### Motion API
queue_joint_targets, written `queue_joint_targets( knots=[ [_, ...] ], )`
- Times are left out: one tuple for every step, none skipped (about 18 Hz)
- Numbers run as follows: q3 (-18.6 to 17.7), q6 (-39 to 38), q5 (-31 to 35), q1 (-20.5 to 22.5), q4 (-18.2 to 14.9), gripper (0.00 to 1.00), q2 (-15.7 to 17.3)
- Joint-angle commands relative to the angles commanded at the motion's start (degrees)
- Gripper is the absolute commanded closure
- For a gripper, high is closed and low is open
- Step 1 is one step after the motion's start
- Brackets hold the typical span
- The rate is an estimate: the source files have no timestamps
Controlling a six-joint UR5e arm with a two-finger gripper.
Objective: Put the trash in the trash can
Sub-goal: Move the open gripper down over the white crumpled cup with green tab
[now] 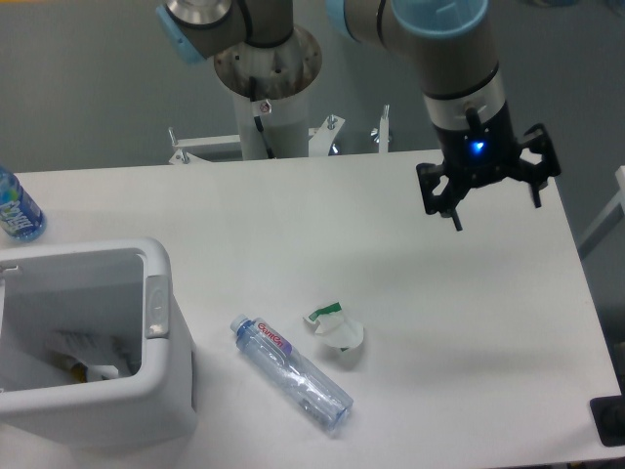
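Note:
A crumpled white paper wrapper with a green mark [334, 326] lies on the white table near its middle front. A clear plastic bottle with a red-lettered label [291, 372] lies on its side just left of and below it, cap toward the upper left. The white trash can [156, 337] stands at the front left, with a grey oval tab on its right wall and some white trash inside. My gripper [485, 202] hangs in the air over the table's right side, well above and right of the wrapper, fingers spread wide and holding nothing.
A blue-labelled bottle [15, 208] stands at the table's far left edge behind the bin. The arm's base column [269, 93] rises behind the back edge. A dark object [609, 422] sits off the front right corner.

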Motion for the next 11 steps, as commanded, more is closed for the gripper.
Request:
queue_joint_targets(
  knots=[
    [0.00,-4.65,-0.26,-0.27,0.09,0.00,-0.62],
    [-0.17,-8.61,-0.61,-1.23,0.18,0.00,-0.97],
    [-0.17,-11.35,-1.31,-3.06,0.18,0.00,-1.67],
    [-0.17,-12.85,-2.27,-4.13,0.18,0.00,-2.72],
    [-0.17,-13.30,-3.76,-4.48,0.18,0.00,-3.95],
    [-0.26,-13.48,-5.08,-5.01,0.18,0.00,-5.36],
    [-0.26,-14.27,-6.05,-5.62,0.18,0.00,-6.68],
    [-0.26,-15.14,-6.24,-6.41,0.18,0.00,-7.65],
    [-0.35,-16.11,-6.06,-7.03,0.18,0.00,-8.70],
    [-0.35,-17.95,-5.28,-7.38,0.27,0.00,-9.67],
    [-0.52,-20.23,-5.01,-7.48,0.36,0.00,-10.46]
  ],
)
